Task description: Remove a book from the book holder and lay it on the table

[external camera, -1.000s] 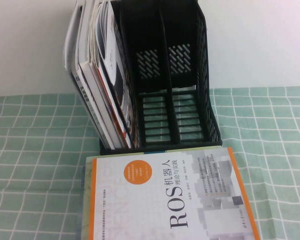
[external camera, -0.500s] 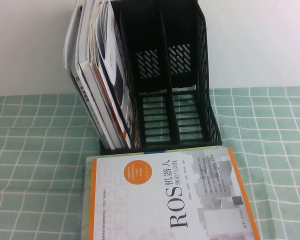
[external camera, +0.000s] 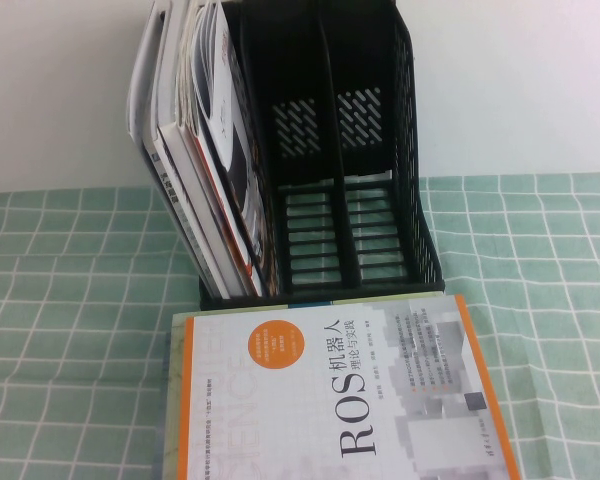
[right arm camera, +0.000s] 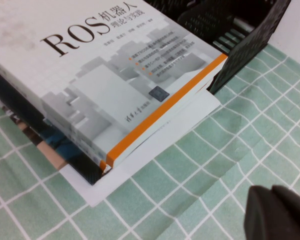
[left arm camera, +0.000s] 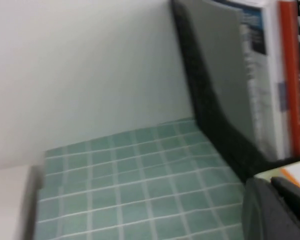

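Green checked table [external camera: 70, 300], white wall [external camera: 520, 80]

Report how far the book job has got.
Done: the book lies flat on the table in front of the holder. In hand: nothing; the shut right pincer is beside the book, the left pincer near the holder. Left: nothing apparent.

plain white wall [external camera: 520, 90] behind

The book [external camera: 340, 390] runs off the high view's lower edge.
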Controlling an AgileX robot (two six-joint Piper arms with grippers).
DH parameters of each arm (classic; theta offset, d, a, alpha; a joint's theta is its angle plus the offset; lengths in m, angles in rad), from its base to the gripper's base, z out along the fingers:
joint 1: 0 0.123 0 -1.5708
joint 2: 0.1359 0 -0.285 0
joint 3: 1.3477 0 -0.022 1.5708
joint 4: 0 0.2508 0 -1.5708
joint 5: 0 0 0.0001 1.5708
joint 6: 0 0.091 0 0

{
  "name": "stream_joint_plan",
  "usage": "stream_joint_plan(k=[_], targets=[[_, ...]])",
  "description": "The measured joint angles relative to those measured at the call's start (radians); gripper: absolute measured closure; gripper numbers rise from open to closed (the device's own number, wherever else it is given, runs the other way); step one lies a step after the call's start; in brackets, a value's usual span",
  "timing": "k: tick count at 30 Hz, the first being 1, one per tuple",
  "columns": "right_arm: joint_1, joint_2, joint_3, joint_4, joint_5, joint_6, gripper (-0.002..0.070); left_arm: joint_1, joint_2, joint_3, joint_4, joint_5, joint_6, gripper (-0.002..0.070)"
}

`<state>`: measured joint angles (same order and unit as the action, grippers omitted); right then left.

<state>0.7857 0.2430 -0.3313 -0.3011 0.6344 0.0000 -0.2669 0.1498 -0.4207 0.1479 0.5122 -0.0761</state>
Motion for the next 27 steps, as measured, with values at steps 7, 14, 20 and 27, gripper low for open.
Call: stream_joint_plan(k=[7,14,20,27], targets=[[0.000,0.000,0.000,0.000,0.000,0.000,0.0678,0.179,-0.153,0.206,0.002,-0.186,0.000,0.0678],[0.000,0.000,0.000,0.001,0.002,0.000,0.0678,0.242,-0.161,0.334,-0.043,-0.214,-0.010,0.0678],[0.000,0.000,0.000,0.001,0.002,0.000,0.0678,0.242,-0.161,0.411,-0.060,-0.214,-0.010,0.0678],[0.000,0.000,0.000,0.001,0.002,0.000,0.0678,0.242,-0.161,0.445,-0.101,-0.181,-0.011,0.0678]])
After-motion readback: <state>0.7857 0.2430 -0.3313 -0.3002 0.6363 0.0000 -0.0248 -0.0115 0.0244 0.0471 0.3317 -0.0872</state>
